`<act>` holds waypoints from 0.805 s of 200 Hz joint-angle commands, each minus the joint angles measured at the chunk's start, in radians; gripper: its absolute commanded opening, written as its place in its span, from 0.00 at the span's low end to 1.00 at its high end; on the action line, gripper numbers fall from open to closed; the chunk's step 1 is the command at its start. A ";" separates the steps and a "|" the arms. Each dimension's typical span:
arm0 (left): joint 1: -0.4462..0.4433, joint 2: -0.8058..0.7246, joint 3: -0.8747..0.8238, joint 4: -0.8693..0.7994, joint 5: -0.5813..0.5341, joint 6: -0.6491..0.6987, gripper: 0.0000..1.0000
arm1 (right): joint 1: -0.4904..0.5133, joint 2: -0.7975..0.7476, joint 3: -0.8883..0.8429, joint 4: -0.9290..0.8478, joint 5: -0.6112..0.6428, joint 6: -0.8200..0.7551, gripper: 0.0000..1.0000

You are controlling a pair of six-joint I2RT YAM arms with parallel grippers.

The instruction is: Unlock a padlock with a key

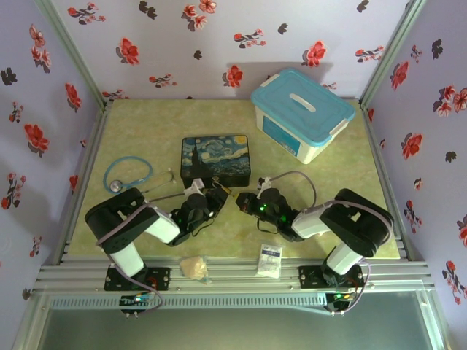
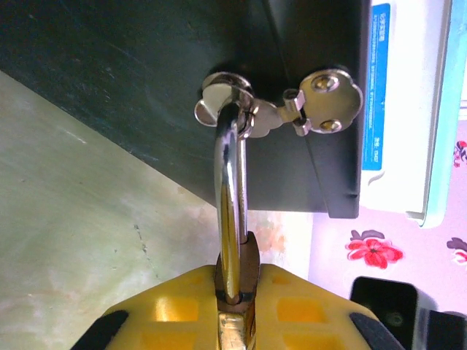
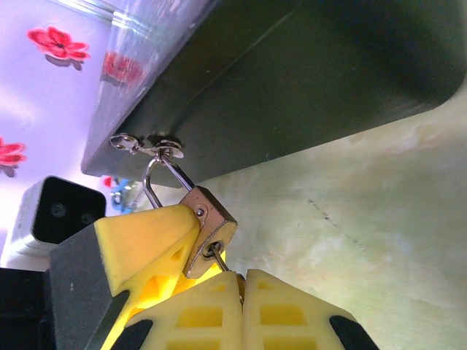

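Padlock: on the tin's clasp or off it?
On. The padlock hangs by its shackle through the tin's clasp, left gripper gripping it.

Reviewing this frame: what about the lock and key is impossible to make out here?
1. Right wrist view: the key is nearly all buried between the pads of the right gripper. Only a sliver at the padlock shows, so its turn is unreadable.
2. Left wrist view: the padlock body is mostly hidden by the left gripper and cut by the bottom edge.
3. Top view: both are too small, crowded between the grippers.
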 commanded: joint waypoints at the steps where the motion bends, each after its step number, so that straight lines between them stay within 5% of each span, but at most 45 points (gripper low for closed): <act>1: -0.032 -0.002 0.060 0.097 0.110 0.043 0.00 | 0.024 -0.040 0.085 -0.104 0.000 -0.151 0.00; 36: -0.031 0.008 0.051 0.134 0.125 0.023 0.00 | -0.027 -0.030 0.057 0.065 -0.093 0.018 0.00; 77: -0.038 0.004 0.037 0.181 0.128 0.050 0.00 | -0.051 -0.082 0.074 -0.053 -0.133 0.092 0.00; 161: -0.041 -0.010 0.033 0.182 0.138 0.052 0.00 | -0.144 0.100 -0.008 0.353 -0.268 0.324 0.00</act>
